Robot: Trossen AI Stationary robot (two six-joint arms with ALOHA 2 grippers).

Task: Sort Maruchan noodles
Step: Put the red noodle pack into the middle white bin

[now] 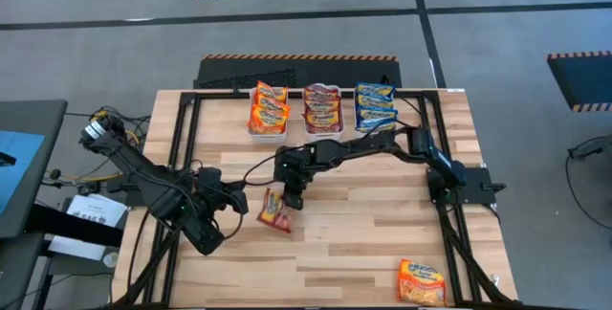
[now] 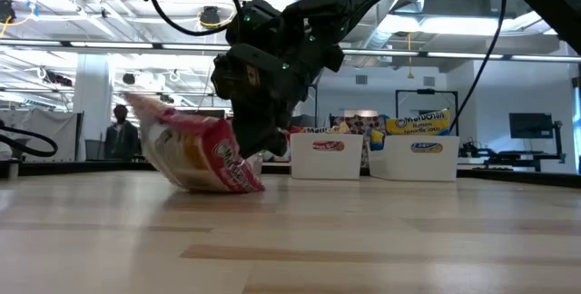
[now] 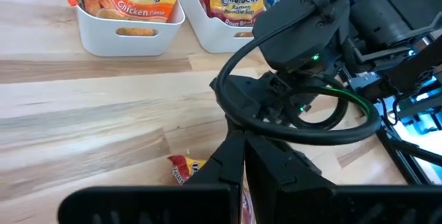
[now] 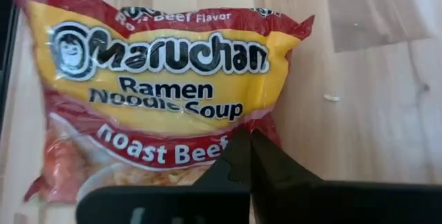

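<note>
We see right gripper (image 1: 294, 201) clenched on red packet's (image 1: 275, 211) edge; thin pinch, crinkly film — we expect slip during lift toward bins (image 1: 322, 130).

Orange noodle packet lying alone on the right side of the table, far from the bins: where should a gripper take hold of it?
The orange packet lies flat, so likely come from straight above and pinch one short end. The right gripper is nearer but shut on the roast beef packet.
</note>
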